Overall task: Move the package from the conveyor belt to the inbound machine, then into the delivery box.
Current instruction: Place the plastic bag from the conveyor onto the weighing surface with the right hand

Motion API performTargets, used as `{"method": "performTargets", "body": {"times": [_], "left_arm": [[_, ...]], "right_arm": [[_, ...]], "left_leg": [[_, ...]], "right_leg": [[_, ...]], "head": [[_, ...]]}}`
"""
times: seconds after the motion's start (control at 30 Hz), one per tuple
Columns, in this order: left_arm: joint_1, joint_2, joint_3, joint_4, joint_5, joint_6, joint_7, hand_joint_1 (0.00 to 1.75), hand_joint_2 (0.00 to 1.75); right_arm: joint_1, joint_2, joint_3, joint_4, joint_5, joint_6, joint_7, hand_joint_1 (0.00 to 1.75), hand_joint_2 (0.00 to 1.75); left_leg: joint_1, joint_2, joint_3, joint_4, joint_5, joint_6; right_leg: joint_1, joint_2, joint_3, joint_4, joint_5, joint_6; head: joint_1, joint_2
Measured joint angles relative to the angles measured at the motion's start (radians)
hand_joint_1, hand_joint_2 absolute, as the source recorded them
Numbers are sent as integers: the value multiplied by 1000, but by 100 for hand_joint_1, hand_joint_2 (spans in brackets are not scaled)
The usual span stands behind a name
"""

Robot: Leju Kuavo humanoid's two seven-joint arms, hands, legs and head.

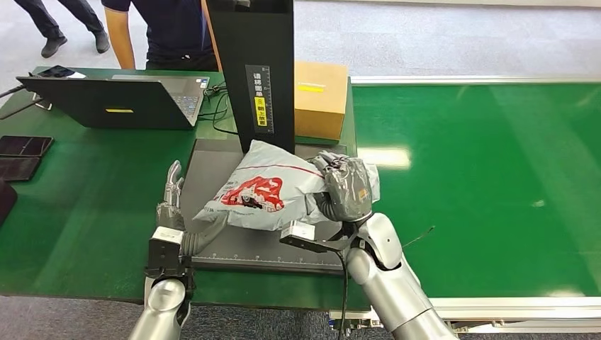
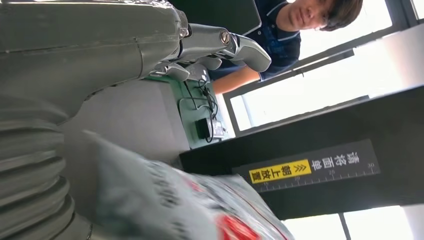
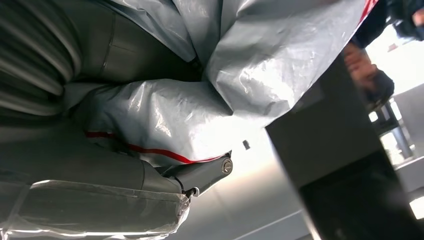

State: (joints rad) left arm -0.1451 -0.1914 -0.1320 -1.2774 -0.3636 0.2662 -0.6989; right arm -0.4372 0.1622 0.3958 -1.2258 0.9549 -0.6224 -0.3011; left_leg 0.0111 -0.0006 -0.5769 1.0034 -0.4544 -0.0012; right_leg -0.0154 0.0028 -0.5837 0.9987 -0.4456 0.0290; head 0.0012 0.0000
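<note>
Head view, package: grey plastic package (image 1: 262,188) with red print is held above the dark grey platform (image 1: 212,159) of the inbound machine, just in front of its black upright column (image 1: 251,64).
Head view, right hand: right hand (image 1: 345,185) wraps over the package's right end, fingers closed on the plastic.
Right wrist view, package: crinkled grey plastic with a red line (image 3: 200,105) presses against the hand (image 3: 115,190); the thumb lies under the bag and the fingers are hidden behind it, a grip the head view shows from above.
Head view, left hand: left hand (image 1: 170,202) stands at the platform's left edge, fingers pointing up and apart, holding nothing; the package's left corner is just beside it.
Left wrist view: fingers (image 2: 235,47) stretched out with nothing in them; blurred package (image 2: 165,200) close by; yellow label (image 2: 280,171) on the column, with a ruler strip.
Head view, surroundings: cardboard box (image 1: 320,98) behind the column, laptop (image 1: 120,99) on the green table (image 1: 78,212), green conveyor belt (image 1: 482,184) to the right.
Person: stands behind the table (image 1: 166,32); left wrist view shows the dark shirt (image 2: 280,40).
</note>
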Motion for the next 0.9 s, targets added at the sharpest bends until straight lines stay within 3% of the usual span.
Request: {"method": "performTargets", "body": {"times": [0.4, 0.63, 0.7, 0.77, 0.8, 0.83, 0.9], "left_arm": [[-5, 3, -6, 3, -20, -12, 0, 0, 175], [-12, 3, -6, 3, -30, -18, 0, 0, 175], [-16, 3, -6, 3, -32, -21, 0, 0, 175], [-19, 3, -6, 3, -33, -22, 0, 0, 175], [-20, 3, -6, 3, -33, -22, 0, 0, 175], [-20, 3, -6, 3, -33, -23, 0, 0, 175], [-21, 3, -6, 3, -34, -24, 0, 0, 175]], "right_arm": [[-64, 0, 73, 232, -39, -15, -22, 172, 175], [-80, 2, 74, 375, -41, 3, -30, 136, 175], [-81, 2, 74, 399, -34, 12, -25, 98, 175], [-83, 3, 74, 418, -29, 20, -19, 32, 175], [-85, 4, 74, 426, -27, 23, -16, 11, 175], [-85, 5, 75, 433, -25, 25, -14, 0, 175], [-87, 7, 75, 443, -24, 32, -11, 0, 175]], "left_leg": [[0, 0, 0, 0, 0, 0], [0, 0, 0, 0, 0, 0], [0, 0, 0, 0, 0, 0], [0, 0, 1, 0, 0, 0], [0, 0, 1, 0, 0, 0], [0, 0, 1, 0, 0, 0], [0, 0, 1, 0, 0, 0]], "right_leg": [[0, 0, 0, 0, 0, 0], [0, 0, 0, 0, 0, 0], [0, 0, 0, 0, 0, 0], [0, 0, 0, 0, 0, 0], [0, 0, 0, 0, 0, 0], [0, 0, 0, 0, 0, 0], [0, 0, 0, 0, 0, 0]], "head": [[0, 0], [0, 0], [0, 0], [0, 0], [0, 0], [0, 0], [0, 0]]}}
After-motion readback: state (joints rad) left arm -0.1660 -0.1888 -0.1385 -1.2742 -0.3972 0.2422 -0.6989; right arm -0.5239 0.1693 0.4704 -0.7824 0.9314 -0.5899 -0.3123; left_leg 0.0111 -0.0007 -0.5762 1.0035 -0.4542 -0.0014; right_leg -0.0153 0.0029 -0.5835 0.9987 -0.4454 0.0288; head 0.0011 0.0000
